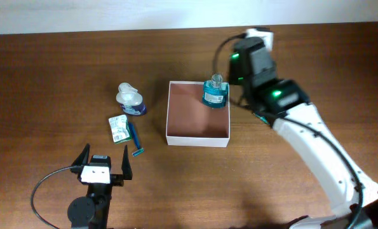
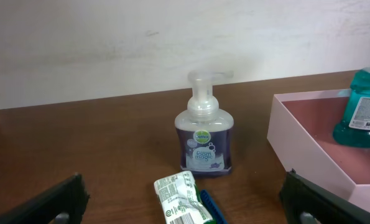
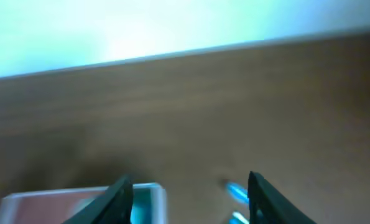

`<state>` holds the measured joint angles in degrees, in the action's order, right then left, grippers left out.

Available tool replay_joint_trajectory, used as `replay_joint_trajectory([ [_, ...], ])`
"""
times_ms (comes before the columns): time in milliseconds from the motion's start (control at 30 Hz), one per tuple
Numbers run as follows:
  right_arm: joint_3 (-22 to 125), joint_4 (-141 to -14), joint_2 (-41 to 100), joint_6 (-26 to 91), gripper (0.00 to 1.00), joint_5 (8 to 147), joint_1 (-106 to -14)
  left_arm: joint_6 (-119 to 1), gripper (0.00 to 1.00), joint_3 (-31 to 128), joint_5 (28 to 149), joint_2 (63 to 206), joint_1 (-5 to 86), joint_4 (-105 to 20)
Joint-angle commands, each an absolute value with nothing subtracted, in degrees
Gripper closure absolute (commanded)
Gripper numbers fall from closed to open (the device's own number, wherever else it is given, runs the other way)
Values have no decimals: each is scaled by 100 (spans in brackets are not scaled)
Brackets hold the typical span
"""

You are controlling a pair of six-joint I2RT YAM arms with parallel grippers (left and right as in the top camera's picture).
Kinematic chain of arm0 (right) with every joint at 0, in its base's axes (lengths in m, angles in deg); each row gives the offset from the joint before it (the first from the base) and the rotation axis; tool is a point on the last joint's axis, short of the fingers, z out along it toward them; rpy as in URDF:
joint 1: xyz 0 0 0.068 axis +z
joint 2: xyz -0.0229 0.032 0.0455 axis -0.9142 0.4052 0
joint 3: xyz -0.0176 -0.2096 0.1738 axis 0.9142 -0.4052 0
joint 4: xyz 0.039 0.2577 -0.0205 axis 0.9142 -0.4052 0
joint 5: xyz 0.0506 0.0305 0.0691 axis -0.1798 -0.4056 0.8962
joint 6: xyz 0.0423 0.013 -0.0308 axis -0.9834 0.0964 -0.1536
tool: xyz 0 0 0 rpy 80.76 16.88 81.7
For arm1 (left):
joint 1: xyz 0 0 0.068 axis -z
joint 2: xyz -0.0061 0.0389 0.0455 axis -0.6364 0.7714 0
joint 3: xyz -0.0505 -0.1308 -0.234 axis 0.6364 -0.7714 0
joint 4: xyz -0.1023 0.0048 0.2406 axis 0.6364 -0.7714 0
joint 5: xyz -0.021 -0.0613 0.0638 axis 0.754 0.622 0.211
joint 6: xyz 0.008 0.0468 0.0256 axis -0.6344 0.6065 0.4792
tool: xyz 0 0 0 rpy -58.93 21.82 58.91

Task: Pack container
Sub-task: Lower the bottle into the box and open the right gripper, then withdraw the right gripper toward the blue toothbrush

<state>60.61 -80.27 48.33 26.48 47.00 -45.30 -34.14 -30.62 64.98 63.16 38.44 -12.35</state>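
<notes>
The container point(image 1: 198, 137), a square shallow box with white walls and a reddish-brown inside, sits mid-table. A teal glass bottle point(image 1: 215, 93) stands upright in its far right corner. My right gripper point(image 1: 239, 63) hovers just behind and right of the bottle, half-open and empty. Its wrist view is blurred; its half-open fingers point(image 3: 191, 202) frame a container corner point(image 3: 79, 202). My left gripper point(image 1: 104, 162) is open and empty near the front edge. In the left wrist view, the open fingers point(image 2: 185, 208) face a pump soap bottle point(image 2: 362, 109).
Left of the container stand a clear pump soap bottle point(image 1: 130, 100) point(image 2: 204, 134), a green-and-white packet point(image 1: 118, 127) point(image 2: 180, 199) and a blue razor-like stick point(image 1: 136, 141) point(image 2: 211, 208). A white wall runs along the table's far edge.
</notes>
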Motion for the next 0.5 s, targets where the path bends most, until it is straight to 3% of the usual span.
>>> replay_joint_trajectory([
  [0, 6094, -8396, 4925, 2347, 56, 5266, -5153, -3346, 1, -3080, 6581, 6278, 3835, -1257],
  [200, 6074, -8768, 5228, 2347, 94, 5952, -5918, -3346, 1, -3080, 6581, 6278, 3835, -1257],
  [467, 6068, -8844, 6059, 2347, 96, 7521, -6438, -3346, 1, -3080, 6581, 6278, 3835, -1259],
])
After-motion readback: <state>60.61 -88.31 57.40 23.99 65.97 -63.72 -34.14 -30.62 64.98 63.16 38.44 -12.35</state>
